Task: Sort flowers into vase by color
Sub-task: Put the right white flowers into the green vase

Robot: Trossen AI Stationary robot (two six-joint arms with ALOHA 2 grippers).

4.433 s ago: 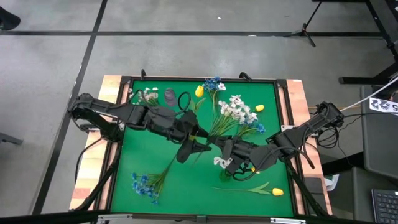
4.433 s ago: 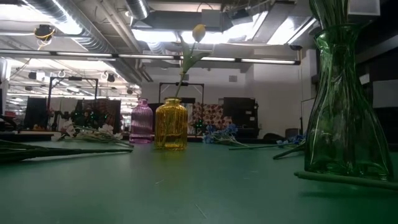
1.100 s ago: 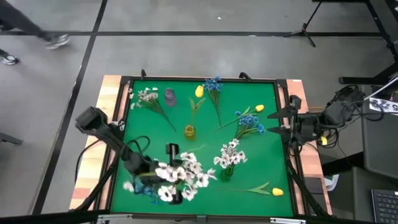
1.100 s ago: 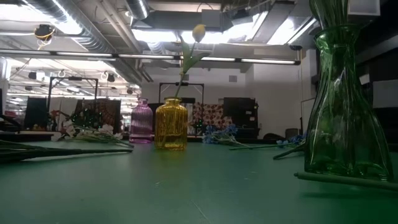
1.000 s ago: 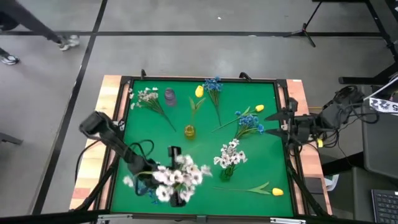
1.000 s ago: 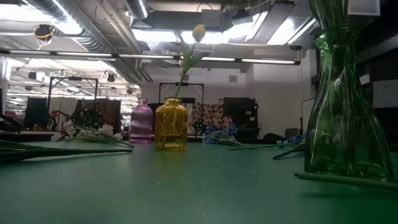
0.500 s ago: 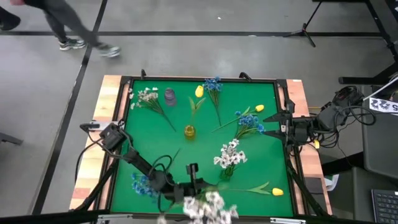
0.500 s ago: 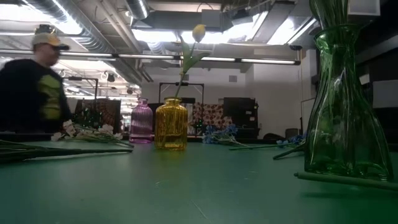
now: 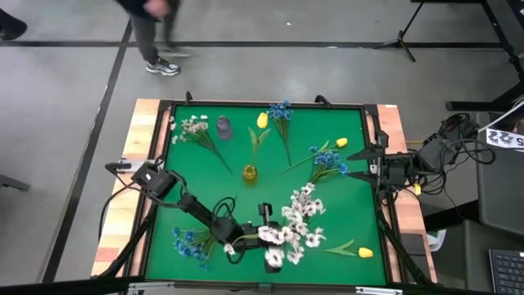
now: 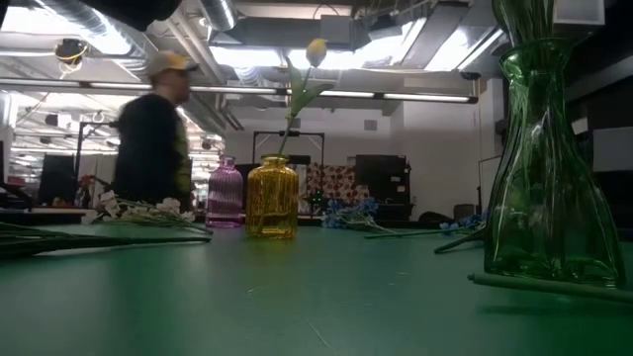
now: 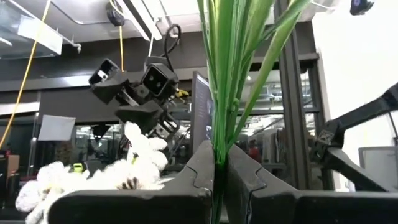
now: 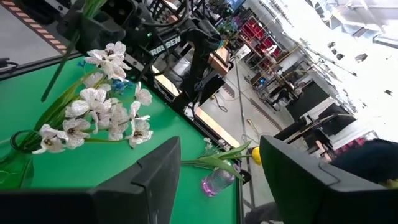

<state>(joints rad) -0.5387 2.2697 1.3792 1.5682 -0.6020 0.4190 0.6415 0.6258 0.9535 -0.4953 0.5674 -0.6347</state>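
Note:
My left gripper (image 9: 264,239) is over the table's near middle, shut on a bunch of white flowers (image 9: 283,238), just left of the green vase (image 9: 296,226). That vase holds more white flowers (image 9: 304,201). The yellow vase (image 9: 249,173) holds a yellow tulip (image 10: 315,49), and the purple vase (image 9: 223,125) stands at the far left. Blue flowers (image 9: 188,243) lie near left, others (image 9: 327,161) at the right. My right gripper (image 9: 366,161) waits open at the table's right edge. My left gripper pinches the bunch's green stems (image 11: 219,155) between its two shut fingers (image 11: 199,171). The fingers slant upward, and the stems rise straight out from between them. The bunch is lifted clear of the table; from above, its blossoms (image 9: 283,238) hide the fingers.
White flowers (image 9: 194,125) lie at the far left corner and blue ones (image 9: 281,111) at the far edge. Loose yellow tulips lie near right (image 9: 364,252) and at the right (image 9: 341,142). A person (image 10: 153,129) walks past beyond the table's far side.
My left gripper has carried the white bunch from the near left toward the table's right, sinking as it went, and now stands beside the green vase. The bunch stays clear of the table. A person has walked along the far side of the table.

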